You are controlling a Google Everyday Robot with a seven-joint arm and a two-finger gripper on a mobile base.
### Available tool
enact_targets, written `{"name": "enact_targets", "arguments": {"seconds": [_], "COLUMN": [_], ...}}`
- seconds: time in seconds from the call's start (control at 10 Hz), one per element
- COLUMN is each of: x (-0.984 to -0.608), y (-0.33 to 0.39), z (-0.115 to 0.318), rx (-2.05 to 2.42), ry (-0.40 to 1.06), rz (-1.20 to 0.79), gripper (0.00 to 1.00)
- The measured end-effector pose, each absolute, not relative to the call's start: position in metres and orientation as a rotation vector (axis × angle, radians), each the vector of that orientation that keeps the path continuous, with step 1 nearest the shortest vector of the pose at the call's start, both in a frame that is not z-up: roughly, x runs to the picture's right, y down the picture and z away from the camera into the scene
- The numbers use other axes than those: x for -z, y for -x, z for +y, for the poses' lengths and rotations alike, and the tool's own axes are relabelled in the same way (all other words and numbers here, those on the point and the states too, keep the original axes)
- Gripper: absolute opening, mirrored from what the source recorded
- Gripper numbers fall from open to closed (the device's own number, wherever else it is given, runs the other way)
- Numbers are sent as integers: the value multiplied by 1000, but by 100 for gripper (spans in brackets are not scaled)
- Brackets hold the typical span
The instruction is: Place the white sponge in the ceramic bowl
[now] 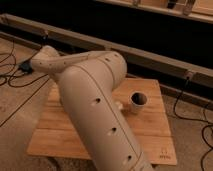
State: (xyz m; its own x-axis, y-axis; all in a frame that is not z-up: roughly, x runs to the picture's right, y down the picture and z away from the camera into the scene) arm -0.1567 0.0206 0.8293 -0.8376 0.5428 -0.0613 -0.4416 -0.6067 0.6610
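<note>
You cannot see the white sponge or the green bowl from this angle; the robot's arm (95,112) covers the middle of the wooden table (150,127), and neither shows anywhere on the wood left bare. You cannot see the gripper either: the arm's far end runs up and to the left, past the table's back left corner, and bends back down at a rounded pale joint (44,59) with no pincer showing beyond it, so you cannot tell how it stands.

What you can see on the table is a small pale cup (138,101) with a dark inside, standing upright toward the back right, just beside the arm's thick link. A tiny white knob (119,105) peeks out between the cup and the arm.

Black cables (15,75) lie on the floor to the left of the table, and more trail on the right.
</note>
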Motion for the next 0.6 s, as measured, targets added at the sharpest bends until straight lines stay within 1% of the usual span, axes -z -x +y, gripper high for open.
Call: {"name": "enact_targets", "arguments": {"seconds": [0.2, 0.3, 0.6], "x": [-846, -862, -892], "y": [139, 128, 140], "z": [16, 19, 23], "rx": [-2440, -2454, -2449], "ry": [-109, -72, 2], "rz": [895, 887, 871], "gripper": [0, 0, 0]}}
